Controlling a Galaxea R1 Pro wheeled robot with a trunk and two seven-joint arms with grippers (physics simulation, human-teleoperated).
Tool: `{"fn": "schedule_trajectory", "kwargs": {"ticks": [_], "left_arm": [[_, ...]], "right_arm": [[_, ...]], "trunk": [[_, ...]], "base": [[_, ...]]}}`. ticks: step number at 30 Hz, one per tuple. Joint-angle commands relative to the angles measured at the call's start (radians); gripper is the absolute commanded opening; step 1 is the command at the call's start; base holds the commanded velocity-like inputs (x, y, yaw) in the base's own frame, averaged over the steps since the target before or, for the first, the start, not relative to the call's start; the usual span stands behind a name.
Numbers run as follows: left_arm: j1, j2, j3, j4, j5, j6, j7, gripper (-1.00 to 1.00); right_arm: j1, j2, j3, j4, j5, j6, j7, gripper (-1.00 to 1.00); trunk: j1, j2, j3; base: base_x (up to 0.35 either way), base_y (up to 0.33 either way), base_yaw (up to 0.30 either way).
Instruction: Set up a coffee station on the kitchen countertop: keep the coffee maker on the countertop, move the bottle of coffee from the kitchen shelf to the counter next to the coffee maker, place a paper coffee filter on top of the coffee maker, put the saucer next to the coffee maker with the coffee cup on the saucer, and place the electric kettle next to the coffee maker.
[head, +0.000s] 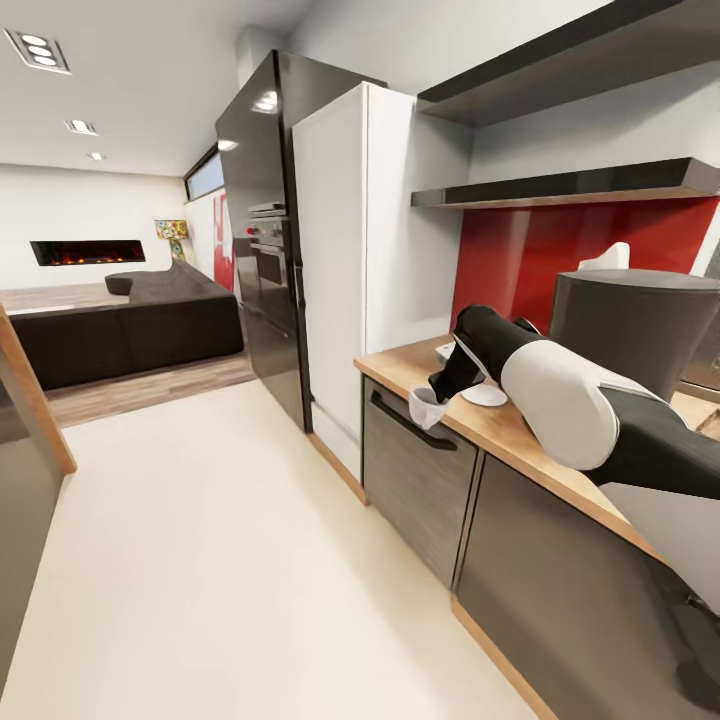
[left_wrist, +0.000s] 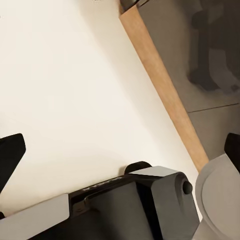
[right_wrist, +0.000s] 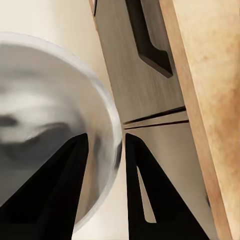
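Right gripper (head: 436, 392) holds coffee cup (head: 425, 407) off countertop (head: 400, 365) edge; saucer (head: 485, 395) apparently behind.

An open-plan home kitchen that runs into a living room. Along the right wall, a light wooden counter (head: 500, 425) sits over dark grey cabinet fronts (head: 415, 470) with a long black handle. Behind it is a glossy red backsplash (head: 520, 255), with two dark wall shelves (head: 570, 185) above. A tall white fridge (head: 355, 260) stands at the counter's end, next to a black tower holding a built-in oven (head: 268, 245). Farther back are a dark sofa (head: 130, 325), a wall fireplace (head: 88, 252) with flames, recessed ceiling lights (head: 38, 48) and pale flooring (head: 220, 560).
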Motion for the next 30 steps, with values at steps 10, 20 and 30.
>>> {"fn": "schedule_trajectory", "kwargs": {"ticks": [10, 20, 30], "left_arm": [[-0.001, 0.0, -0.008, 0.0, 0.006, -0.009, -0.001, 1.0], [-0.001, 0.0, -0.008, 0.0, 0.006, -0.009, -0.001, 1.0], [-0.001, 0.0, -0.008, 0.0, 0.007, -0.009, -0.001, 1.0]], "right_arm": [[-0.001, 0.0, -0.007, -0.002, 0.01, 0.004, 0.006, -1.0], [0.0, 0.0, -0.007, -0.002, 0.01, 0.004, 0.006, -1.0], [-0.001, 0.0, -0.007, -0.002, 0.01, 0.003, 0.006, -1.0]], "trunk": [[0.0, -0.001, -0.001], [0.0, -0.001, -0.001], [0.0, -0.001, -0.001]], "base": [[0.195, 0.167, -0.002], [0.134, 0.11, -0.111], [0.008, 0.006, -0.218]]}}
